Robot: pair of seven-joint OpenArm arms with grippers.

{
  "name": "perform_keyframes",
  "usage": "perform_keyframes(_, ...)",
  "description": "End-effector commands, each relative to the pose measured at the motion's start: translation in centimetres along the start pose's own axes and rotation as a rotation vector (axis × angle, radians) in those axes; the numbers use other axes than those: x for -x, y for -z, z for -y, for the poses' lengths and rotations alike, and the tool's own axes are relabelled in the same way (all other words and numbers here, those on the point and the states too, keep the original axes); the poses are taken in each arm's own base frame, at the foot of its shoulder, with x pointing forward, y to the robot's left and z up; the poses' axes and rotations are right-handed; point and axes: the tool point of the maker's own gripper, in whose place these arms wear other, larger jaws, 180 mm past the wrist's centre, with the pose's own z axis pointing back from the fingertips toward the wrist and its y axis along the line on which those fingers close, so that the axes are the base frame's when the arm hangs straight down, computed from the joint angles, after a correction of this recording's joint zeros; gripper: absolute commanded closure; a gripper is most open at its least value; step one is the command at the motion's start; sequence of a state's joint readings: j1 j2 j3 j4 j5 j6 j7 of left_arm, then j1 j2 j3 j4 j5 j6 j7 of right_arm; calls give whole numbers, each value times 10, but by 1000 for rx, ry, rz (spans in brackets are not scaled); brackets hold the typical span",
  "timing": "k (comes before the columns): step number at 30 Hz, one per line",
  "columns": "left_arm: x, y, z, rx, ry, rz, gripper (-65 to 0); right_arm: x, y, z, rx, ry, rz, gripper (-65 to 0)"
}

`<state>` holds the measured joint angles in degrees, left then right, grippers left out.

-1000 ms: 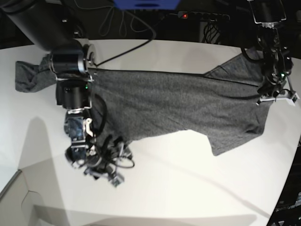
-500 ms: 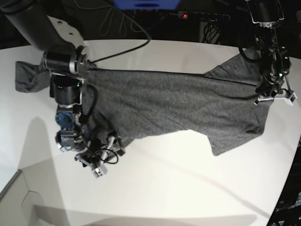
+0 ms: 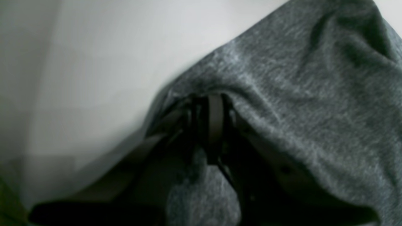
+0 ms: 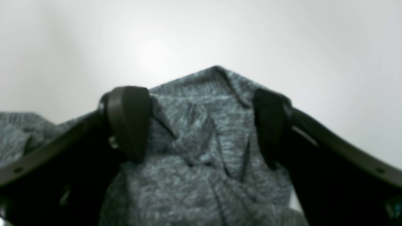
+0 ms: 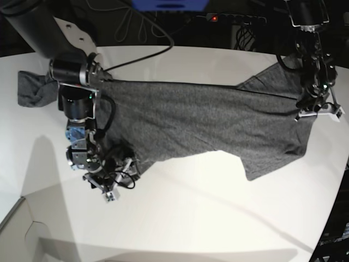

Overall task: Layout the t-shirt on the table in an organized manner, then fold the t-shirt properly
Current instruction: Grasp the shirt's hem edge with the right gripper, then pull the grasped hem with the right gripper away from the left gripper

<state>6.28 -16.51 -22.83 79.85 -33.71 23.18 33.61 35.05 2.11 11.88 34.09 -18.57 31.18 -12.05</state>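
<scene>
At the lower left of the base view, the right gripper [image 5: 115, 183] hangs over the t-shirt [image 5: 202, 123] corner, fingers [image 4: 128, 122] spread wide. The grey shirt stretches across the white tabletop [image 5: 191, 218] toward the upper right, where the left gripper [image 5: 311, 109] has its fingers pinched on the fabric.

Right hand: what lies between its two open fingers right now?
In the right wrist view, a bunched corner of the t-shirt lies between the open fingers of the right hand, resting on the table.
</scene>
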Motion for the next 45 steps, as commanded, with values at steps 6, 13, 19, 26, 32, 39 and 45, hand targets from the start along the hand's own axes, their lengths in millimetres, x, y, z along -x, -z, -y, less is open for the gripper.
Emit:
perform_keyframes(6,-17,-2,1,2,2,44,-66,-1,-2,-4,-41,-24,14,-395)
perform_keyframes(13,-17,-1,0,0,3,44,-66,11,0,-25,-118,-81,-14,0)
perform_keyframes(19,-14,-1,-3,-5,5,37,-66,-66,-17,9,-32,-148,140,0)
perform_keyframes(26,-13,-2,-3,-4,4,34,-66,-207,-82,53,130,-154,480,0)
perform_keyframes(32,-5,-3,-4,-3,2,22,-66,-267,-126,88,208,-85,638,0)
perform_keyframes(39,2,-4,-2,0,-6,12,-66,-280,-124,102,267,2,703,0)
perform_keyframes(45,-7,-10,6,25,-5,36,-66,-326,-134,95,250,16,790,0)
